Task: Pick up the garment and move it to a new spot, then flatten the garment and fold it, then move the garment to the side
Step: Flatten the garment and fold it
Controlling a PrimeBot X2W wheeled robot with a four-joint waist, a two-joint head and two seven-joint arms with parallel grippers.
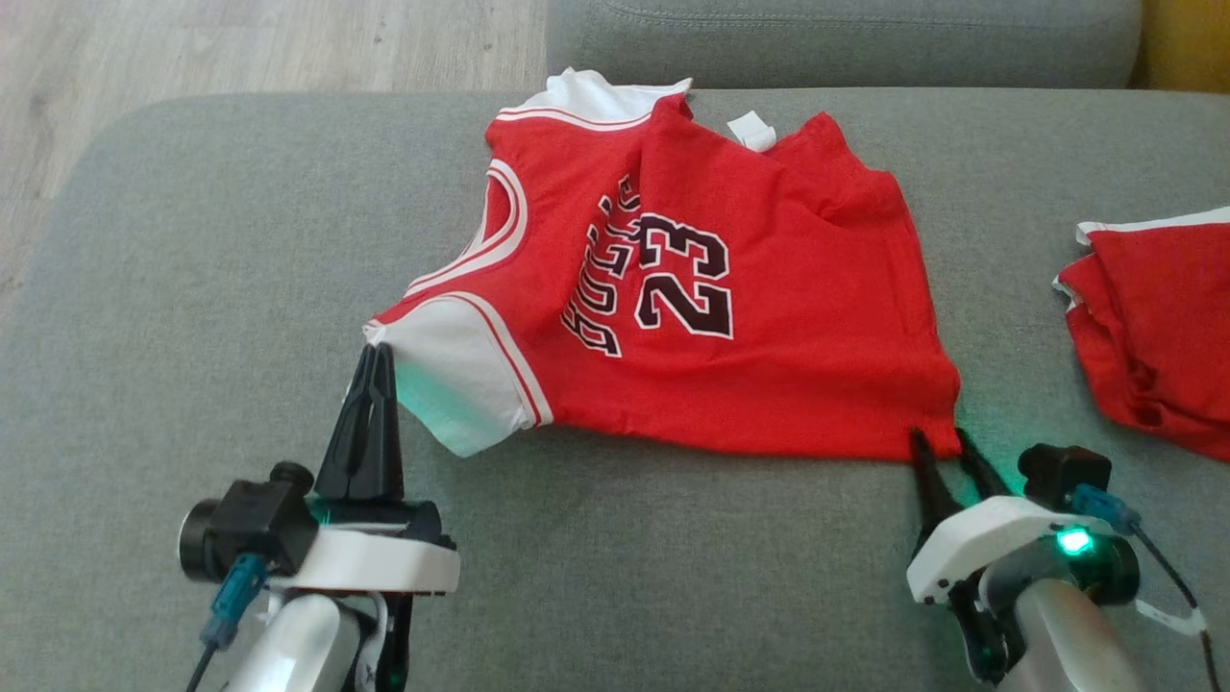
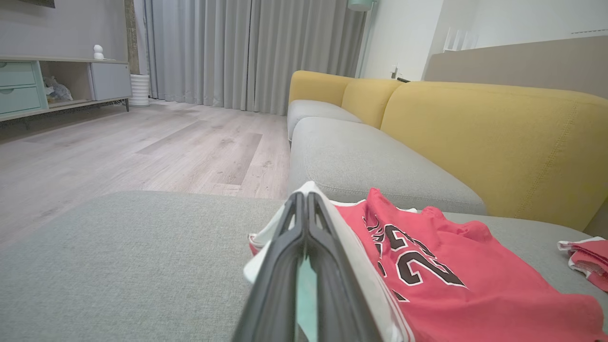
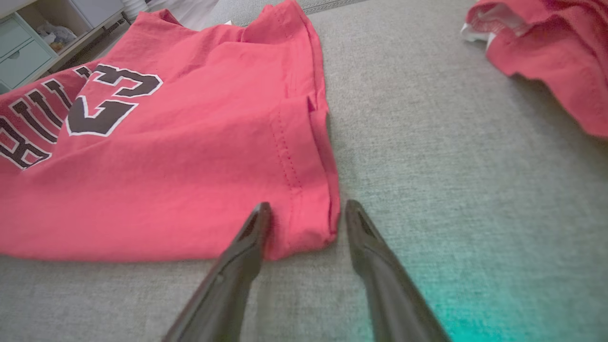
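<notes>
Our left gripper [image 1: 377, 352] pinches the white sleeve [image 1: 452, 380] of the red fabric jersey [image 1: 750, 375]; our right gripper [image 3: 308, 205], open, straddles its hem corner [image 3: 308, 235].

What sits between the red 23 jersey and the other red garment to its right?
The stretch is bare: just grey cushion separates the jersey from the other red garment, as the head view and the right wrist view show.

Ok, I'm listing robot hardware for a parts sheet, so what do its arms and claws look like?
The left claw and right claw each have two long dark fingers on a white housing above a silvery forearm. Each wrist carries a black camera with a blue plug and cable. A green light glows on the right wrist.
</notes>
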